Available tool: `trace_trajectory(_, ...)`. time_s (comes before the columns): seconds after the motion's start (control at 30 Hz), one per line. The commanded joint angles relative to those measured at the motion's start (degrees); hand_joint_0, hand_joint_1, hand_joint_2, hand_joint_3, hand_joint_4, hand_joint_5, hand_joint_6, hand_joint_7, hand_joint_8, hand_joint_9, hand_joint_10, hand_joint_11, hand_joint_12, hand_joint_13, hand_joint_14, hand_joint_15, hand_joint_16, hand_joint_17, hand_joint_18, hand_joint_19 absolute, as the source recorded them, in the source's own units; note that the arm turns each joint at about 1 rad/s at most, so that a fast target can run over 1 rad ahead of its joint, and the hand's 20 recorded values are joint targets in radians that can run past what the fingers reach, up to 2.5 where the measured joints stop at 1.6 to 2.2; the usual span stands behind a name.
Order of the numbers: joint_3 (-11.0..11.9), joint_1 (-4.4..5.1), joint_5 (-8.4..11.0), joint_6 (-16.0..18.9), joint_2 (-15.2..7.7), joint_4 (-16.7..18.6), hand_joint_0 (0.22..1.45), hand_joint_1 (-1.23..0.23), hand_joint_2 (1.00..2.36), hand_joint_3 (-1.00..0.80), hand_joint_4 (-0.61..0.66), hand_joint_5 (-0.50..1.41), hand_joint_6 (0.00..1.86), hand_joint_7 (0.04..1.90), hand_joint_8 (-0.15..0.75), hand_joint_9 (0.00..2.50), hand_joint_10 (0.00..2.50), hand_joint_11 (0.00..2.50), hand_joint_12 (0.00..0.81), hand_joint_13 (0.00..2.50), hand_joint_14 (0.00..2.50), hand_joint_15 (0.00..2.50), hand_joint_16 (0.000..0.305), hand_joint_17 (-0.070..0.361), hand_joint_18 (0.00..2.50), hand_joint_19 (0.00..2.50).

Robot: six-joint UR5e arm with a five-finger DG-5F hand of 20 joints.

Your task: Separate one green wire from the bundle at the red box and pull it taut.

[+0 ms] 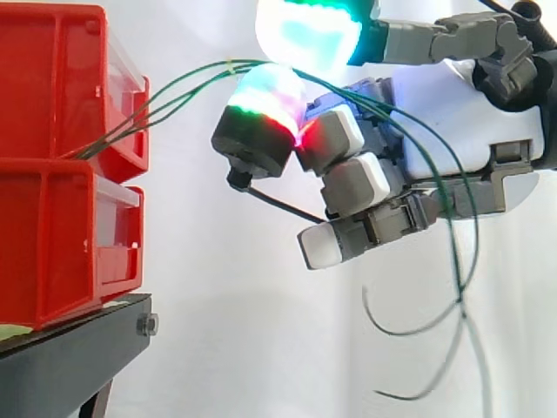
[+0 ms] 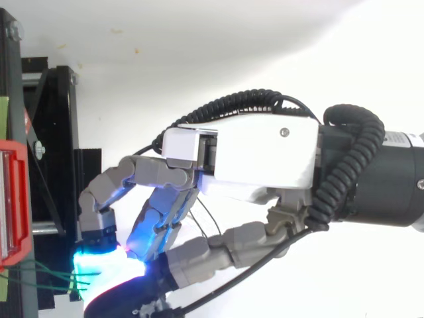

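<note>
– Green wires [image 1: 222,64]: where do they run?
– Out of your upper red box [image 1: 43,87], which sits on a second red box [image 1: 52,244] atop the black stand [image 1: 70,357]; they slope up to your hand [image 1: 496,122], then trail loosely down past it.
– And the fingers [image 1: 261,100]?
– Curled; glowing fingers pinch the wires between their pads, near the upper box.

we see the hand [image 1: 487,113] reaching in from the right, its white back turned up in the top view [image 2: 258,156]. a cyan pad [image 1: 309,30] sits just above a green-and-red pad [image 1: 265,100], with the wires [image 1: 228,63] pinched between them. the other fingers [image 1: 352,178] curl in below these two. the wrist [image 2: 391,175] lies level behind the fingers.
</note>
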Motion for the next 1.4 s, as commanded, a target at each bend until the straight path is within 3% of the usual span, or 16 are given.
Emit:
trace_trajectory(0.0,0.14,-0.03,-0.07,0.00,-0.08,-0.14,0.59,-0.64,1.02,-0.18,0.16,-0.17,0.90,1.16,0.300,1.10,0.02,0.89,0.349,1.17,0.02,0.72,0.048,0.109,0.79,0.47)
trace_trajectory(0.17,0.32,-0.03,-0.07,0.00,0.01,-0.32,0.60,-0.70,1.02,-0.19,0.16,-0.17,0.91,1.13,0.301,1.08,0.02,0.90,0.348,1.16,0.02,0.72,0.049,0.110,0.80,0.47)
trace_trajectory(0.23,0.49,-0.03,-0.07,0.00,0.01,-0.67,0.60,-0.71,1.01,-0.32,0.18,-0.17,0.91,1.11,0.303,1.09,0.02,0.91,0.346,1.16,0.02,0.71,0.049,0.110,0.81,0.47)
trace_trajectory(0.37,0.58,-0.11,-0.07,0.00,0.01,-1.20,0.56,-0.56,1.00,-0.47,0.17,-0.16,0.88,1.11,0.301,1.12,0.02,0.87,0.349,1.17,0.02,0.71,0.049,0.111,0.82,0.48)
trace_trajectory(0.47,0.58,-0.03,-0.07,0.00,-0.08,-1.20,0.59,-0.52,1.01,-0.42,0.17,-0.15,0.87,1.14,0.298,1.12,0.02,0.87,0.343,1.17,0.02,0.71,0.049,0.109,0.82,0.49)
trace_trajectory(0.67,0.76,-0.11,-0.07,0.00,0.01,-1.28,0.60,-0.65,1.02,-0.29,0.17,-0.16,0.87,1.17,0.301,1.10,0.02,0.87,0.347,1.16,0.02,0.71,0.049,0.109,0.82,0.49)
trace_trajectory(1.07,0.84,-0.20,-0.07,0.00,0.01,-1.46,0.61,-0.73,1.02,-0.18,0.11,-0.16,0.91,1.21,0.302,1.09,0.02,0.88,0.341,1.16,0.02,0.72,0.048,0.108,0.83,0.49)
trace_trajectory(1.37,1.02,-0.38,-0.16,-0.09,0.01,-1.99,0.66,-0.79,1.01,-0.30,0.10,-0.17,0.91,1.18,0.288,1.07,0.02,0.87,0.340,1.14,0.02,0.71,0.047,0.107,0.84,0.49)
